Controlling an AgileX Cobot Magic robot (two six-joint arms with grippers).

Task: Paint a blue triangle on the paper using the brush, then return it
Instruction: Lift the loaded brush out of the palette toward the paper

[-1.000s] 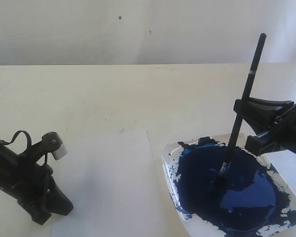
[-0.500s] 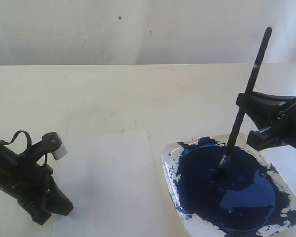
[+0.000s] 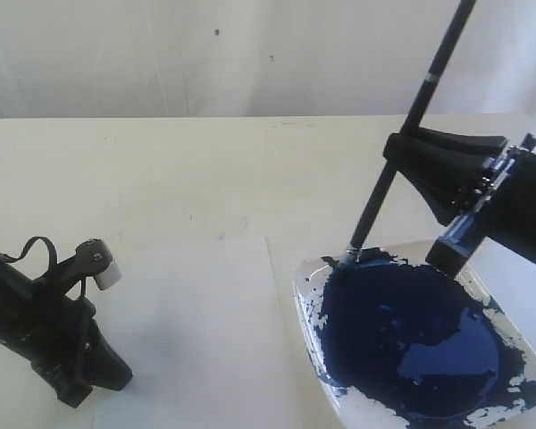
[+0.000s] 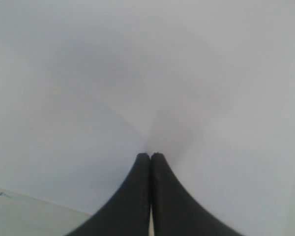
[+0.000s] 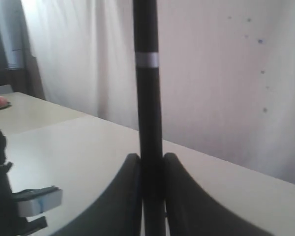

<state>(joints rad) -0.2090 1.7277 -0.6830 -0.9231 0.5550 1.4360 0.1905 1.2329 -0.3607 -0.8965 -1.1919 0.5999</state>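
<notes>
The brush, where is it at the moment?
In the exterior view the brush stands tilted on the right side, gripped by the right hand, its tip at the far-left rim of the paint tray.

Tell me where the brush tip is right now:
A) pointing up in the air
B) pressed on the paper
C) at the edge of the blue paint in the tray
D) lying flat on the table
C: the brush, clamped in the right gripper, slants down so its tip meets the rim of the paint in the tray, clear of the blank paper.
</notes>
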